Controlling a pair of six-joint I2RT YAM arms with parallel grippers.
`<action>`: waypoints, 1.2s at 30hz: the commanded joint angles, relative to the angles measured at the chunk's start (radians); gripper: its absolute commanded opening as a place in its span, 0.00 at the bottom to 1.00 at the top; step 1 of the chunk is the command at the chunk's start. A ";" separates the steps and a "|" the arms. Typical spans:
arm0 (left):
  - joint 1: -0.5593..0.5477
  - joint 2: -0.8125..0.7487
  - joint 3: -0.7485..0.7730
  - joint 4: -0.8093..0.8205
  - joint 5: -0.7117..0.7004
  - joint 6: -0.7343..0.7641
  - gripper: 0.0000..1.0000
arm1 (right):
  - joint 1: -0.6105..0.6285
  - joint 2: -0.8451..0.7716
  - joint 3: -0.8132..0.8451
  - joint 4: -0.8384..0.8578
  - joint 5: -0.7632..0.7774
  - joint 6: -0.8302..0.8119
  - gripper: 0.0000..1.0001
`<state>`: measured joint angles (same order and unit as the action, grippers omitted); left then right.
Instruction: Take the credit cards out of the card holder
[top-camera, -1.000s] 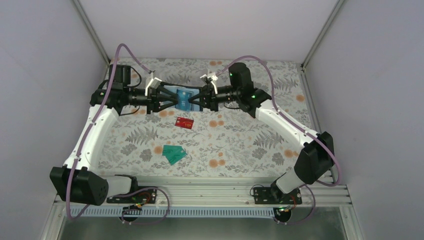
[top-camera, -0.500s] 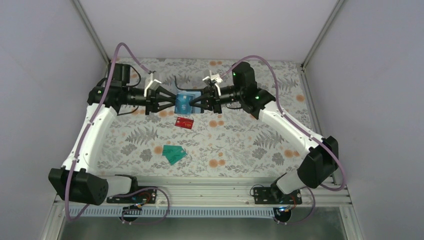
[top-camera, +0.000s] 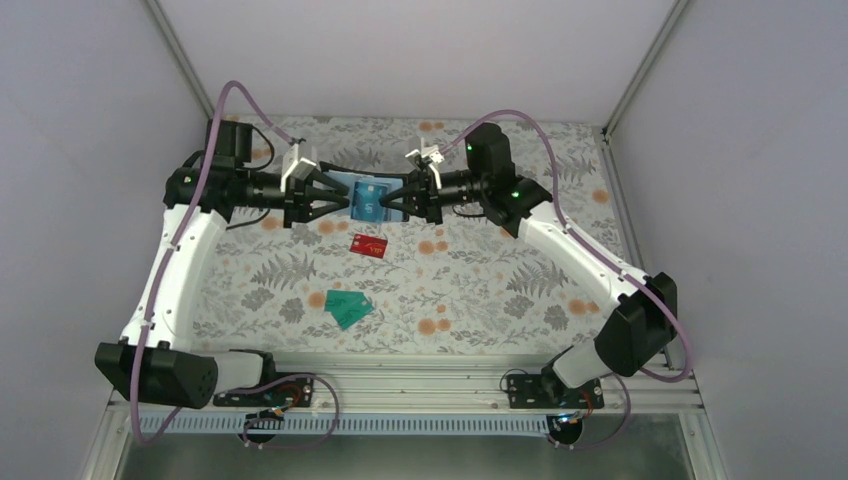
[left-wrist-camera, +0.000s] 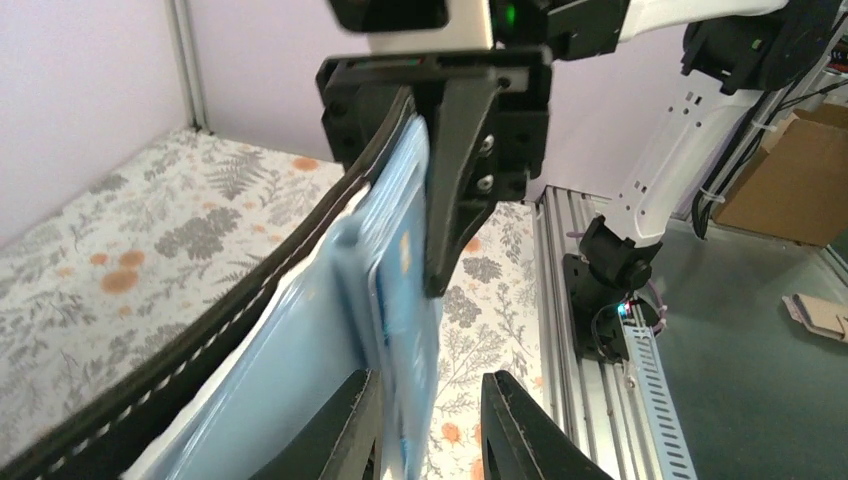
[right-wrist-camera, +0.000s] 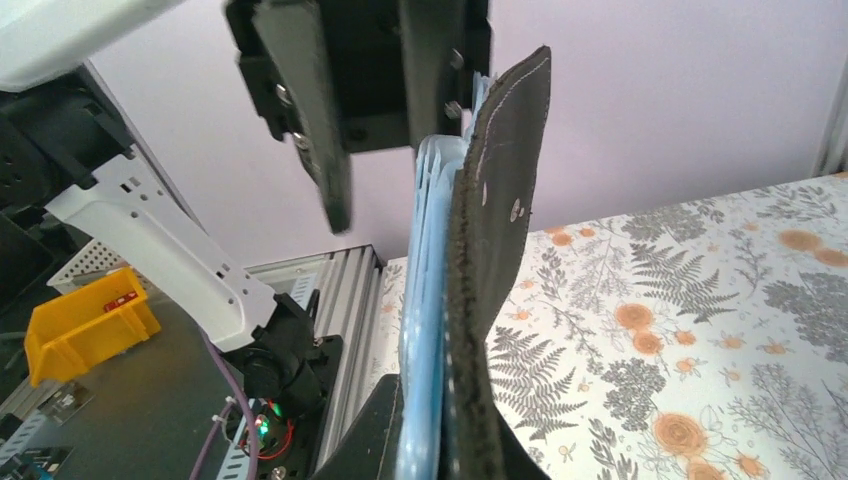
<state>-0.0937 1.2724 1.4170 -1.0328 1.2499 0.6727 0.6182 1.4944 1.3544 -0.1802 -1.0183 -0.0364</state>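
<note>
- Card holder (top-camera: 368, 197) is held above the far-centre counter (top-camera: 480, 290), with the left pincer (top-camera: 345, 200) on its left and the right pincer (top-camera: 390, 203) on its right.
- Inserted card (left-wrist-camera: 405, 330) sits in the holder, between the two pincers.
- Lone card (top-camera: 368, 245) lies on the counter just before the holder.
- Two overlapping cards (top-camera: 348, 308) lie nearer the arm bases, slightly left of the lone card.

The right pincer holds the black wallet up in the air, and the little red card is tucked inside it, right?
Not quite. The small red plastic card is not inside: the top view shows it lying flat on the flowery table. The right pincer does hold the black folding wallet up in the air.
</note>
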 joint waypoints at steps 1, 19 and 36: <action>0.000 -0.002 0.050 -0.038 0.034 0.061 0.27 | -0.009 -0.028 0.029 -0.020 0.030 -0.022 0.04; -0.072 0.027 -0.033 0.106 -0.002 -0.083 0.22 | -0.009 -0.037 0.039 -0.012 -0.028 -0.024 0.04; -0.041 0.014 -0.004 -0.005 0.132 0.044 0.02 | -0.014 -0.078 -0.046 0.031 -0.020 -0.022 0.34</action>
<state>-0.1455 1.3022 1.3994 -1.0325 1.3125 0.6743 0.6106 1.4479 1.3350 -0.1871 -1.0389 -0.0547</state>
